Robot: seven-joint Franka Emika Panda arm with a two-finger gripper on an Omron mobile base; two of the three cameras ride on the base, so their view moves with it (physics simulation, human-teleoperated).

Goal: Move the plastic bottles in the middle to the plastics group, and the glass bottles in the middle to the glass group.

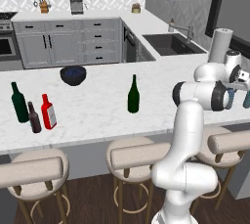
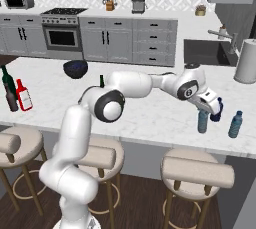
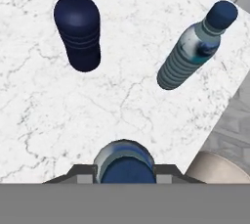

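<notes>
Here the jaws are pinched on the pale bottle [image 3: 123, 163] just under its blue cap, seen from straight above in the hand view, and the gripper [image 2: 206, 107] stands over the right end of the surface [image 2: 150, 113] with the bottle upright in it, its foot at or just off the marble (I cannot tell which). It looks a light, thin-walled plastic thing, likely to flex if squeezed mid-body and to swing if carried by the cap alone, so the stiff neck is the sound place to hold it. Just beyond it stands the navy bottle [image 3: 78, 25] and, off to the side, the teal bottle [image 3: 195, 47], apart from each other with bare marble between them, so there is room to set down without knocking either. The teal one stands close to the surface's edge, with a stool [image 3: 215, 167] below, so any release should favour the inner side. Farther off, the green bottle [image 1: 133, 94] stands alone mid-surface, tall, heavy and bottom-heavy glass, best taken low on the body. Farthest, the red bottle [image 1: 48, 112] stands touching or nearly touching the brown bottle [image 1: 34, 118], beside the dark green bottle [image 1: 19, 103].
</notes>
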